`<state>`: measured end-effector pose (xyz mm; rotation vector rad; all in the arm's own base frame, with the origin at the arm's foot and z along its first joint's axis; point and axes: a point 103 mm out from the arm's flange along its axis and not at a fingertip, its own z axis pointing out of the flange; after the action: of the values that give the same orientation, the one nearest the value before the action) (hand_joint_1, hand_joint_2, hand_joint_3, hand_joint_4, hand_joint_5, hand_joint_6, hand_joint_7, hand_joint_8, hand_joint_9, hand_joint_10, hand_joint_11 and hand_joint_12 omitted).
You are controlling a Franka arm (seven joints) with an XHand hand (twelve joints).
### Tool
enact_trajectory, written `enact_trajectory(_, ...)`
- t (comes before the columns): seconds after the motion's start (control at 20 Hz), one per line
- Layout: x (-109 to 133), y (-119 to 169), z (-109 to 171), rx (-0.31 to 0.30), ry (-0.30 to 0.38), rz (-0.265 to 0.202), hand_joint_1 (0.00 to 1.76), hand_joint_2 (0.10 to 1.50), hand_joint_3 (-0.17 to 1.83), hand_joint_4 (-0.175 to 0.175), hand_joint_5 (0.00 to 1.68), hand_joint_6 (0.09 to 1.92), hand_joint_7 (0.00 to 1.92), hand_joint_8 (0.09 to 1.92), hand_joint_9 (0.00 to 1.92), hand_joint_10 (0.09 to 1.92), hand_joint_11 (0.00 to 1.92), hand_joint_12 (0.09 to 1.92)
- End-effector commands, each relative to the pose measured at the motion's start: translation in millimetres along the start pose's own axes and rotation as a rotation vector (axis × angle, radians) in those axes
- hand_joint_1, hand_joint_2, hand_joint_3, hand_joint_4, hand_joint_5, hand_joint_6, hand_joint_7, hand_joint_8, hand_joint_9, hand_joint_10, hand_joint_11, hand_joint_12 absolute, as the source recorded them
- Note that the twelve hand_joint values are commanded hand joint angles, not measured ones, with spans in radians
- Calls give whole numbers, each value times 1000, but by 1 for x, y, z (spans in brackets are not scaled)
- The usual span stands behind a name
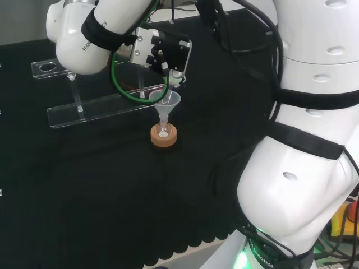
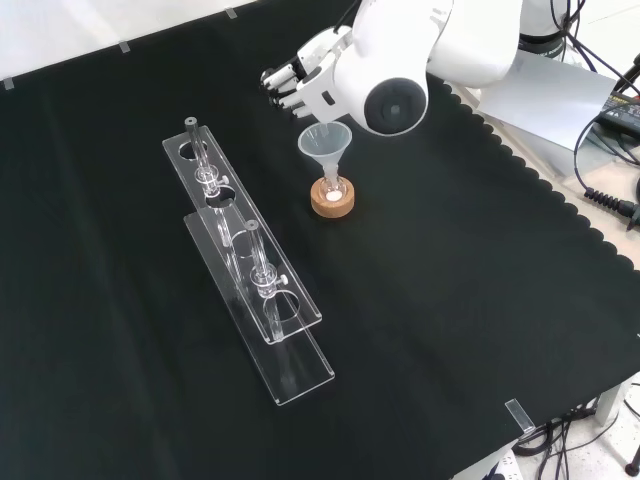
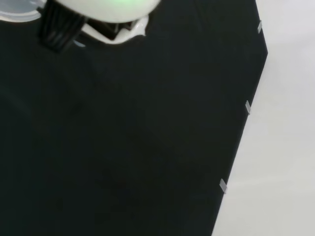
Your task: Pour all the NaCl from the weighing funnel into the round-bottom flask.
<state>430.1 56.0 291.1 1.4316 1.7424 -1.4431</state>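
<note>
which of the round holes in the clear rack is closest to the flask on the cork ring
The hole just left of the flask in the front view, second from the rack's far end; the others lie farther off.

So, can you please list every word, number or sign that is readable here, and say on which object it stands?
Dark lettering on the white arm link: partly covered by a black strap, not readable whole.
Lettering on the arm base: "ROBOTICS", the rest not readable.
Funnel, flask, cork ring, clear rack: no text or marks can be seen.
</note>
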Motion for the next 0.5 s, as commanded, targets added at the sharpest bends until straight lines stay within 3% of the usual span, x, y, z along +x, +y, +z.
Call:
enact_trajectory(0.05, -5, -3, 7, -15, 73, 0, 1086, 650, 822, 175, 1112, 1028, 532, 652, 709, 520, 326, 1335)
enact_trajectory(0.5, -10, -6, 17, -19, 169, 0, 1086, 652, 820, 175, 1111, 1028, 534, 652, 714, 524, 326, 1336)
